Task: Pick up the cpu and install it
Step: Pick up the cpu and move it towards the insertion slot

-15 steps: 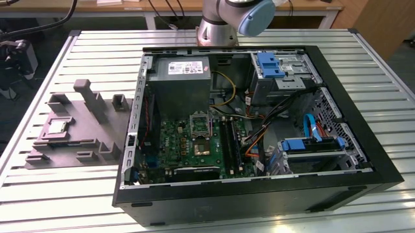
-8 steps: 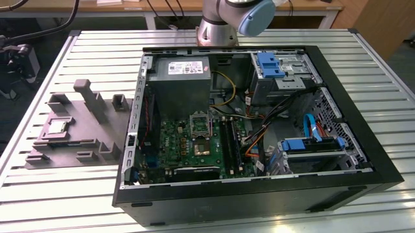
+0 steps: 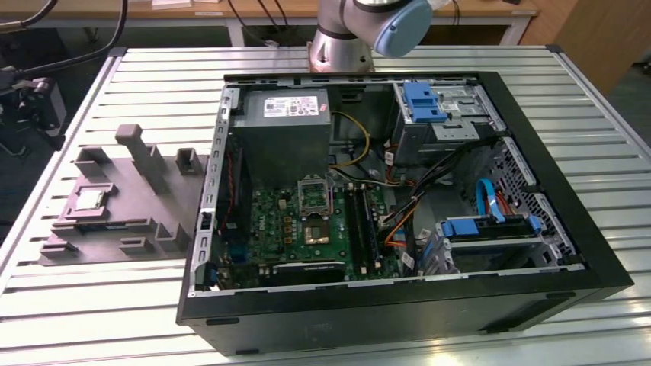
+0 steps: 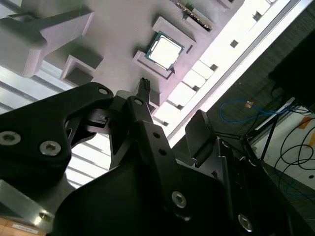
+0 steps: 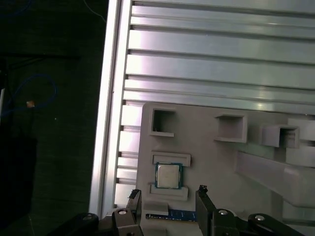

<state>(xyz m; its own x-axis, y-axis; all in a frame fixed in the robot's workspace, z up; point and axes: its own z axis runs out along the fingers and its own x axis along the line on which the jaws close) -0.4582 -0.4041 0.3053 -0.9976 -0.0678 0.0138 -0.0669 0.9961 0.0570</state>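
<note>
Resting in a square pocket of the grey fixture tray [image 3: 122, 229], to the exterior view's left of the open computer case [image 3: 407, 305], the cpu [image 3: 90, 200] lies untouched. In the first wrist view the gripper [image 5: 168, 192] hovers over it, apart, fingers [image 5: 204, 201] half open and empty. The pick-up approach appears to be in hand; gripping calls for straddling the chip's edges squarely.

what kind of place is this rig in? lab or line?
Probably a robotics lab bench: an open computer case on a slotted aluminium table, a grey fixture holding the cpu beside it, and a wooden desk behind.
</note>
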